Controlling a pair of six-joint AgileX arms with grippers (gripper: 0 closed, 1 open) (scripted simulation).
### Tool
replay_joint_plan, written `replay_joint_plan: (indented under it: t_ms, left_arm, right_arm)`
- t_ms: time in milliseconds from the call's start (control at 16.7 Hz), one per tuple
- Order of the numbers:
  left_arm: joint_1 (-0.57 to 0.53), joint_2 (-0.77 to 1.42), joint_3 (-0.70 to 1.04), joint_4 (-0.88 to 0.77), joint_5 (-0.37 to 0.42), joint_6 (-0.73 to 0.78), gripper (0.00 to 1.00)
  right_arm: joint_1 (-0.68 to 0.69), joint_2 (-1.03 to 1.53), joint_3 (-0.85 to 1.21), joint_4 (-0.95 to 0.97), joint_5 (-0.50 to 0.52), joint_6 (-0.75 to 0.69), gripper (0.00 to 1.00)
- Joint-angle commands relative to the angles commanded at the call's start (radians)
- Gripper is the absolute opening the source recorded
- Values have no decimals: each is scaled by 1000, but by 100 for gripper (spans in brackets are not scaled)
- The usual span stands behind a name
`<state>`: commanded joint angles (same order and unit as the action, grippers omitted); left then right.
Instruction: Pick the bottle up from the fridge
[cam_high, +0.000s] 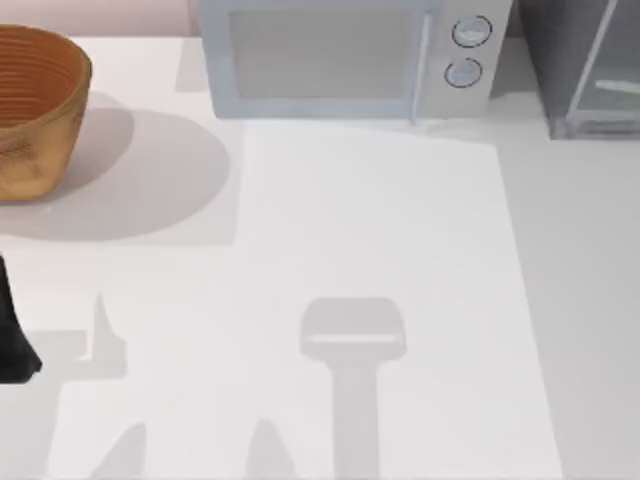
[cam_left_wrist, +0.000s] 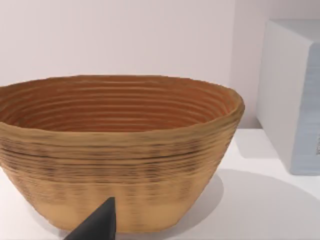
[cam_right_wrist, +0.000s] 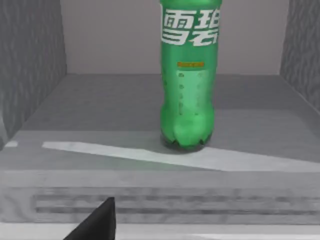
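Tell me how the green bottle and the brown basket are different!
The bright green see-through plastic bottle is tall and narrow; the brown ribbed woven basket is wide, low and bowl-shaped. The bottle stands inside the dark grey speckled fridge; the basket sits out on the white table, toward its left, beside the white microwave. The bottle carries white lettering; the basket is plain ridges. Both stand upright, and a dark claw tip shows in front of each.

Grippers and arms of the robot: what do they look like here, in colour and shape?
Little of them shows. The left arm is a plain black shape at the table's left edge. Each wrist view shows one matte black, wedge-shaped fingertip tapering to a point: left, right. No cables or markings are visible.
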<state>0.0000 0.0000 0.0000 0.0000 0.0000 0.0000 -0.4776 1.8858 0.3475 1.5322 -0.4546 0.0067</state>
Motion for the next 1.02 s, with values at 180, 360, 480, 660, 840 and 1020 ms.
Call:
replay_joint_plan:
  t_ms: [180, 360, 480, 660, 840, 1020]
  left_arm:
    - [0, 0, 0, 0, 0, 0, 100]
    - [0, 0, 0, 0, 0, 0, 100]
    - [0, 0, 0, 0, 0, 0, 100]
    - [0, 0, 0, 0, 0, 0, 100]
    - [0, 0, 0, 0, 0, 0, 100]
    - [0, 0, 0, 0, 0, 0, 100]
  right_arm:
    - [58, 89, 207, -106, 63, -2, 100]
    - [122, 180, 430, -226, 131, -1, 100]
    - [162, 226, 544, -297, 172, -1, 100]
    - [201, 262, 636, -369, 213, -1, 100]
    - [206, 265, 646, -377, 218, -1, 100]
    - [202, 263, 646, -376, 215, -1, 100]
